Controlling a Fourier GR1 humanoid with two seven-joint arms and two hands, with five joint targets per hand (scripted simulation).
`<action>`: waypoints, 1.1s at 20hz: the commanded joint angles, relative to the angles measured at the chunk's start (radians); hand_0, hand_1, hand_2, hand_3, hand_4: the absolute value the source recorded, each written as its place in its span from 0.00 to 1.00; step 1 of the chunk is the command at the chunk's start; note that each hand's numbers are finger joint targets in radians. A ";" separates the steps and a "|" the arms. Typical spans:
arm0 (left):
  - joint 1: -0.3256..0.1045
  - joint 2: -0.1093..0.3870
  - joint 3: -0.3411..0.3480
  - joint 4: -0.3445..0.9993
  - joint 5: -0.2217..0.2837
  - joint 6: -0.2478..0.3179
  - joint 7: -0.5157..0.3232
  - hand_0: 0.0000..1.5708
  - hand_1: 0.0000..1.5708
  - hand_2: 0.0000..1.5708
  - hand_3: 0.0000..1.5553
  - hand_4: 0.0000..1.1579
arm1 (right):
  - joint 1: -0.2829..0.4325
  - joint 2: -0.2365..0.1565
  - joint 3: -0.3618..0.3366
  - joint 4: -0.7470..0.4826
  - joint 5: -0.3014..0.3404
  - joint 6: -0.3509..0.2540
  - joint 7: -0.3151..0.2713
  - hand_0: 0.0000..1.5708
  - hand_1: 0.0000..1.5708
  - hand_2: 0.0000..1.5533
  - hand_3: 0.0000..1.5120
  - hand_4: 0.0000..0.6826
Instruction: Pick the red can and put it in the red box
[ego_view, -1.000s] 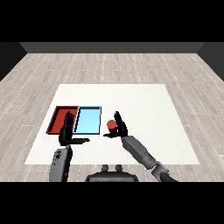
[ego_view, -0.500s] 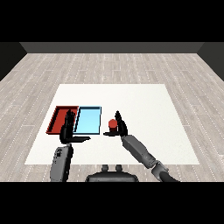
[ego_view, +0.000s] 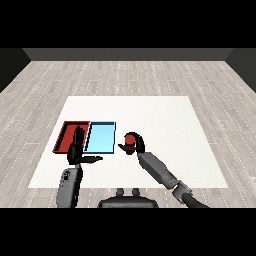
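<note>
A second ago the right hand (ego_view: 136, 145) stood open beside the red can (ego_view: 127, 143), its fingers (ego_view: 134, 136) straight and pointing up. Now those fingers curl over the top of the can and the hand wraps round it. The can sits in nearly the same spot on the bench (ego_view: 165, 120), near the light blue tray (ego_view: 101, 136), shifted only slightly.

The right robot hand (ego_view: 136, 145) curls round the red can (ego_view: 126, 144) beside the light blue tray (ego_view: 100, 137); the left robot hand (ego_view: 76, 150) hovers, fingers straight, over the red tray (ego_view: 65, 136).
</note>
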 joint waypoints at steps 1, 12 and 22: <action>-0.049 -0.041 -0.023 0.059 -0.039 0.048 -0.031 0.00 0.00 0.00 0.00 0.00 | 0.034 -0.031 -0.007 -0.058 0.078 -0.018 0.089 1.00 1.00 0.96 0.95 0.84; -0.004 -0.019 -0.025 0.013 -0.039 0.031 -0.005 0.00 0.00 0.00 0.00 0.00 | 0.013 0.003 -0.035 -0.001 0.056 -0.022 0.011 1.00 1.00 0.96 0.94 0.87; -0.006 0.020 -0.005 -0.017 -0.009 -0.019 0.004 0.00 0.00 0.00 0.00 0.00 | 0.099 -0.088 -0.047 -0.387 0.263 -0.148 0.180 1.00 1.00 0.95 0.93 0.88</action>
